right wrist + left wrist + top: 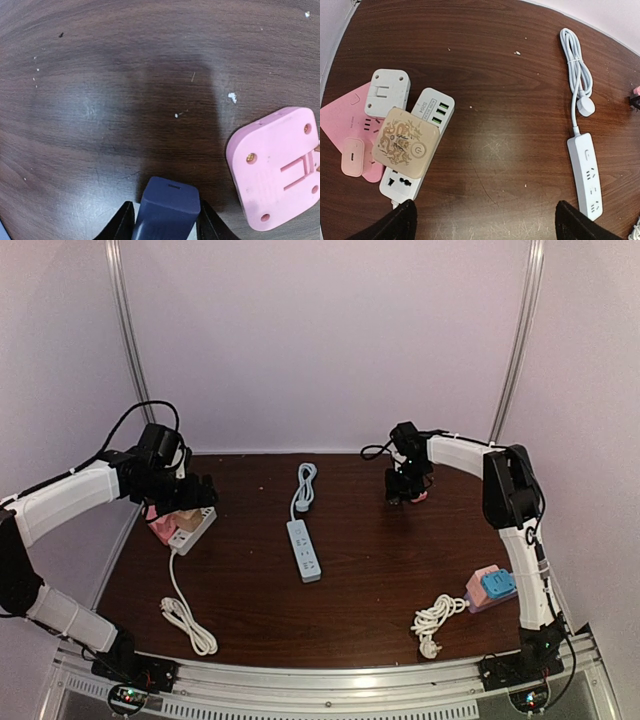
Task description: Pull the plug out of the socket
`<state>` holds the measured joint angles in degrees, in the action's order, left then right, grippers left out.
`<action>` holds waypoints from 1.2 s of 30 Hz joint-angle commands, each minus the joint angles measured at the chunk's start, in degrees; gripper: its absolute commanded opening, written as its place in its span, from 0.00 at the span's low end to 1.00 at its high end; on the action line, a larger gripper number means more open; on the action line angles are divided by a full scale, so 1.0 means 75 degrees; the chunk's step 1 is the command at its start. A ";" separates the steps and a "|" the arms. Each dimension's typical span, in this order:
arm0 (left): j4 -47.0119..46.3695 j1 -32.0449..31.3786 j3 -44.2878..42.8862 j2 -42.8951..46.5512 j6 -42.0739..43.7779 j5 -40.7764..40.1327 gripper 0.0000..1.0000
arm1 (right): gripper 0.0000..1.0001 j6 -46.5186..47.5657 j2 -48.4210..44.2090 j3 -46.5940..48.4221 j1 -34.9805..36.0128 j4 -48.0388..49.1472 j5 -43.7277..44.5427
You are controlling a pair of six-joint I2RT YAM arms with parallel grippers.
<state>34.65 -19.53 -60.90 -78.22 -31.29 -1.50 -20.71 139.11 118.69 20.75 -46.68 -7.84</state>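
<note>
A dark blue plug (167, 202) stands between the fingers of my right gripper (165, 222), with a thin gap on each side, so the jaws are open around it. Just above the table beside it lies a pink adapter (277, 167), prongs up. In the top view the right gripper (405, 490) is near the back of the table, a little right of centre. My left gripper (485, 220) hangs wide open over bare wood, right of a pile: a beige patterned plug (405, 142) sits on a white socket strip (432, 107). A pink strip (342, 115) and a white adapter (387, 92) lie beside it.
A white power strip (304, 548) with a coiled cord (302, 485) lies mid-table. A pink and blue socket cube (491, 587) with a bundled white cord (435, 618) sits near the right arm's base. The left strip's white cable (185, 615) trails toward the front edge.
</note>
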 commanded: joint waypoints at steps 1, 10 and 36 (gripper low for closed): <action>-0.0112 0.0061 -0.0012 0.0122 0.0139 -0.0147 0.98 | 0.46 0.0066 -0.0257 -0.0177 0.0021 0.0197 0.0140; -0.0075 0.0325 -0.0049 0.0130 0.0215 -0.0199 0.98 | 0.54 0.0068 -0.0719 -0.0588 0.0186 0.0466 0.0261; 0.0457 0.0920 -0.1367 -0.2307 0.2361 -0.0723 0.95 | 0.81 -0.0107 -0.3326 -0.3256 0.0818 0.2335 0.0098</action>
<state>38.26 -13.82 -69.23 -94.26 -16.49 -8.05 -21.04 117.25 96.29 26.48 -31.38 -6.20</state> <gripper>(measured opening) 0.956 0.806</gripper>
